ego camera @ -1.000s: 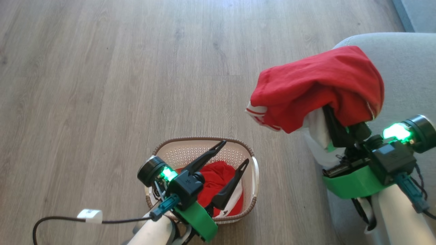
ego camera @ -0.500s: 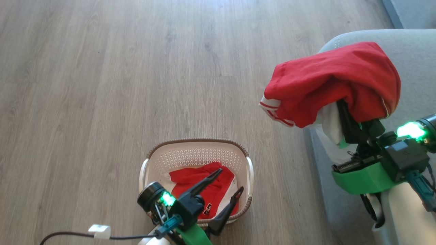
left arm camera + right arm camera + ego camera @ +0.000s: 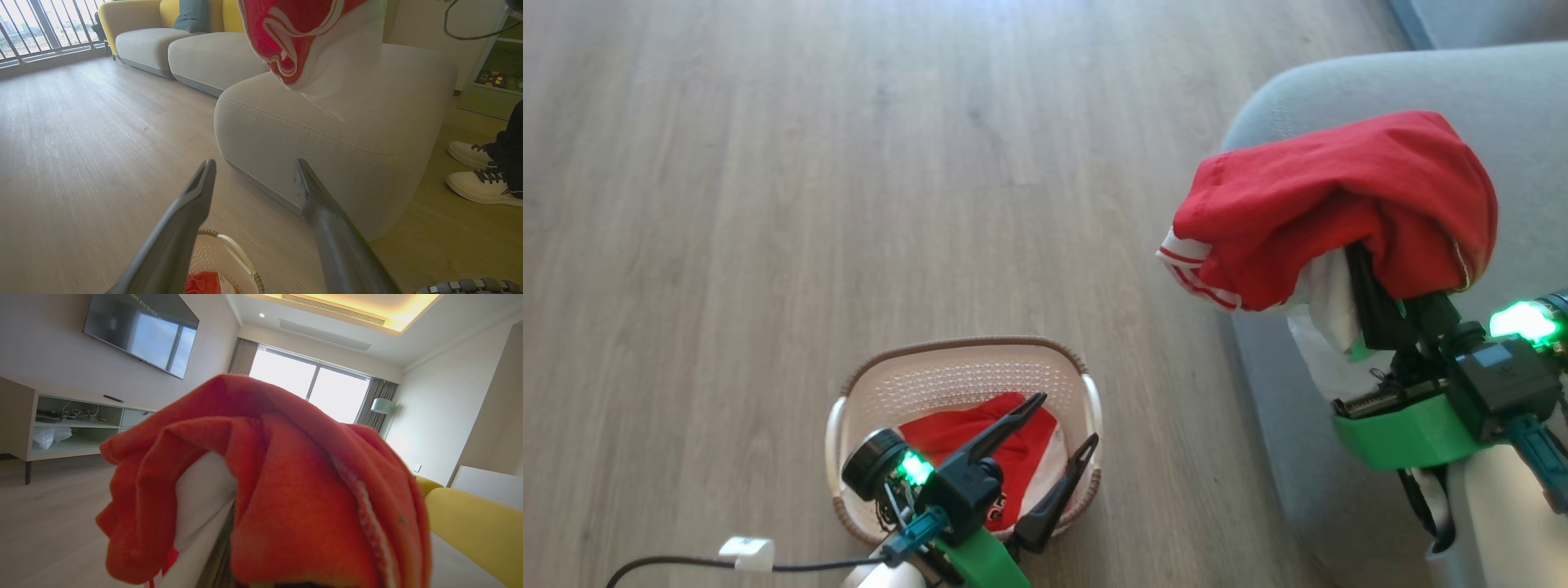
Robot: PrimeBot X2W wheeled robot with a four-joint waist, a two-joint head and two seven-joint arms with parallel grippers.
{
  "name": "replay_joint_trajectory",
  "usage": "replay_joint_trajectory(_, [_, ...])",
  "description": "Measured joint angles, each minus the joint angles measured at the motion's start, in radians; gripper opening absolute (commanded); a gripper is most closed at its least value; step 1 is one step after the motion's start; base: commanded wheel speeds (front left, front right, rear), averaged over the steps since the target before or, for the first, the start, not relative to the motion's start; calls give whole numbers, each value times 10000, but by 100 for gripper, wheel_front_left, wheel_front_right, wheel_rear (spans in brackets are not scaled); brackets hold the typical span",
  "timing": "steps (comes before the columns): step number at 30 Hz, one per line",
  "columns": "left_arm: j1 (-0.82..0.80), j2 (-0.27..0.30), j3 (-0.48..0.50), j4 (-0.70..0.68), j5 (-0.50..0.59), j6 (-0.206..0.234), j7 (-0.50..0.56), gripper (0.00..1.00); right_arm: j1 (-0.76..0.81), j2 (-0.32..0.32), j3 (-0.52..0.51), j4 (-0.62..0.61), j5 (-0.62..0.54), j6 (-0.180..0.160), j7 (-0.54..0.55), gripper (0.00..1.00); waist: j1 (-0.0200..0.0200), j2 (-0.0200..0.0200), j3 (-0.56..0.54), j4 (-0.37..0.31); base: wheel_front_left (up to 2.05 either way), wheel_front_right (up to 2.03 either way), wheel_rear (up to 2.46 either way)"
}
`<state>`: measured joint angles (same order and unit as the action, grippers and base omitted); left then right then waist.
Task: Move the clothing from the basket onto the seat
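Right pincer (image 3: pixel 1368 286) comes up at the lower right with its dark fingers pressed together under a red garment (image 3: pixel 1339 204) — it grips the cloth, which drapes over it in a heap above a rounded corner of the grey seat (image 3: pixel 1519 82). The garment's red-striped white trim (image 3: pixel 1188 273) pokes out past the seat's edge, over the wooden floor (image 3: pixel 768 204). Left pincer (image 3: pixel 1067 419) hovers spread wide and empty over the right side of the basket (image 3: pixel 964 347), which stands on the floor near the seat. Another red and white piece (image 3: pixel 947 433) lies crumpled inside, toward the basket's near wall — a dark printed patch shows on it
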<state>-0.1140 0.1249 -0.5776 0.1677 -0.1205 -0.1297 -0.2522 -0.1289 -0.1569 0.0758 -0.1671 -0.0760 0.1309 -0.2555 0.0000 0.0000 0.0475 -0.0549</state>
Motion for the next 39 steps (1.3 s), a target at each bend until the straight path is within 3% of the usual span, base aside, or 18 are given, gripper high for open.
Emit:
replay_joint_trajectory(28, [-58,111,-416,-476,79,0,0,100,415,286,-1150,-466,-286,2,0,0,0,0,619,-4359,0,0,0])
replay_joint_trajectory(39, [-386,157,-1070,-430,69,-2,0,100,800,600,-1975,-890,-295,0,0,0,0,0,751,-4744,0,0,0])
